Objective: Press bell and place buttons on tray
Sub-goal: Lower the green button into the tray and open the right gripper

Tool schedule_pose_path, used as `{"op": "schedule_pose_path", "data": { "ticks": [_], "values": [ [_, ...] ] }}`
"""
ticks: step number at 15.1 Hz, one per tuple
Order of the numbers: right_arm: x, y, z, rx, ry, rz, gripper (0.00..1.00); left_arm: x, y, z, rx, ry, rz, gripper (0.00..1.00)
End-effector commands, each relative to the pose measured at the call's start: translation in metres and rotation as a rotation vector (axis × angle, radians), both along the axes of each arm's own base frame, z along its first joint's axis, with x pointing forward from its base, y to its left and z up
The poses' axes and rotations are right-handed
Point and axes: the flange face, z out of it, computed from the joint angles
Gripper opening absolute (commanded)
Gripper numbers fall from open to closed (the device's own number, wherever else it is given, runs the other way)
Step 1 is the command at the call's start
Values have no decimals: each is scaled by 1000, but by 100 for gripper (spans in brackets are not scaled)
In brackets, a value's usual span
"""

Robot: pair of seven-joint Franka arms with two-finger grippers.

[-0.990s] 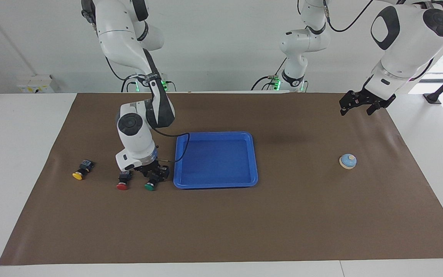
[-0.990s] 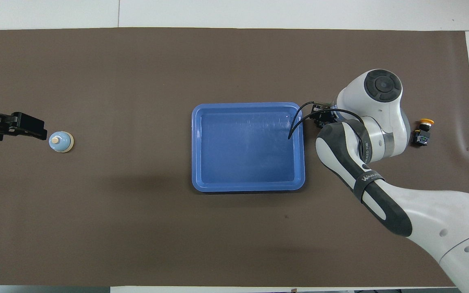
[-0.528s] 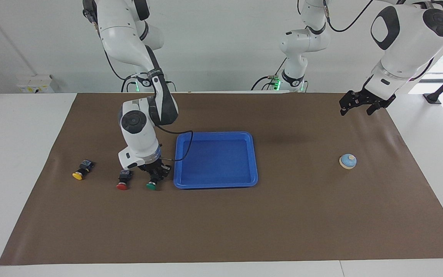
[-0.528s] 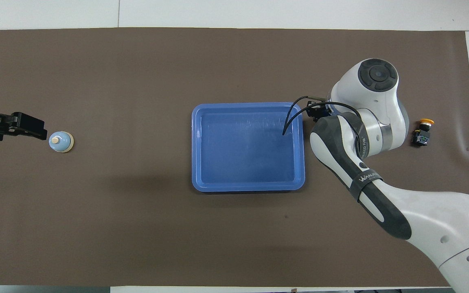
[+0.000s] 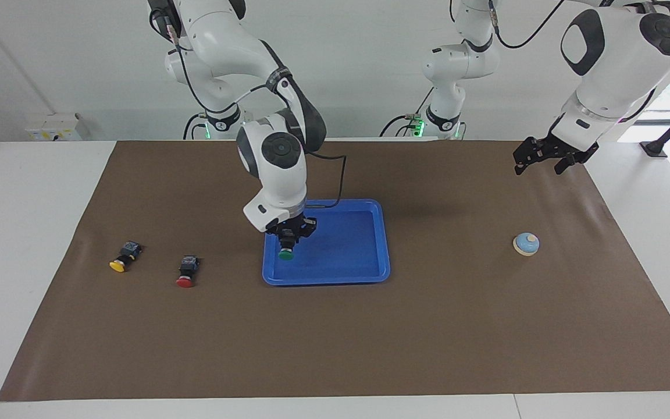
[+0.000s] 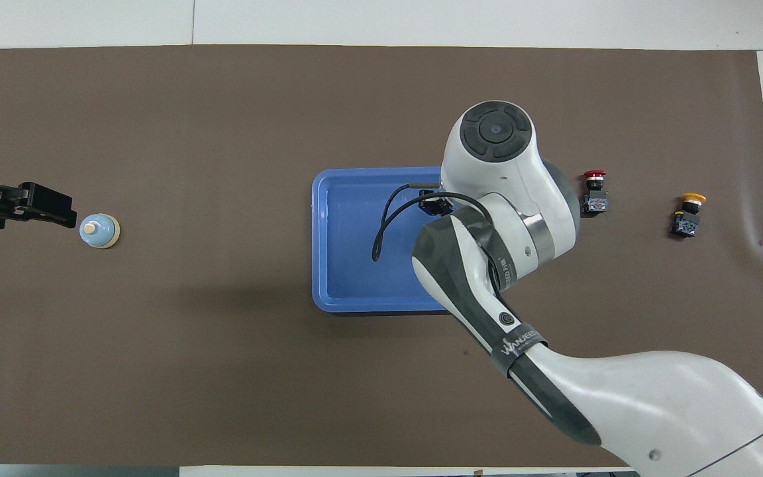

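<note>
Clamping the green button (image 5: 285, 254) above the blue tray (image 5: 364, 273) at frame centre, the right pincer (image 5: 288, 237) hangs there, while the red button (image 5: 186, 273) and yellow button (image 5: 124, 258) lie centre-left, the bell (image 5: 526, 244) centre-right, and the left pincer (image 5: 547, 157), fingers apart, waits upper right.

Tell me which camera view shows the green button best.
The facing view: the green button hangs in the right gripper over the blue tray. In the overhead view, the right arm's wrist hides it entirely.
</note>
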Motion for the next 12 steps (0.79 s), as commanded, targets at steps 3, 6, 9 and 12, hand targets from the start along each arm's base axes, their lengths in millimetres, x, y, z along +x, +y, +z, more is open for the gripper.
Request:
{"op": "schedule_pose_path", "data": {
  "ticks": [3,6,9,12],
  "values": [
    [-21,-7,-39,-1,11,50,0,-4,1,5,2,-1,11,100],
    [-32,-4,-50,-6,23,73,0,-4,1,5,2,1,11,100],
    [-37,-6,-54,-4,22,62,0,-4,1,5,2,-1,11,100],
    [-38,-5,-52,-9,30,53,100,-4,1,5,2,-1,11,100]
  ]
}}
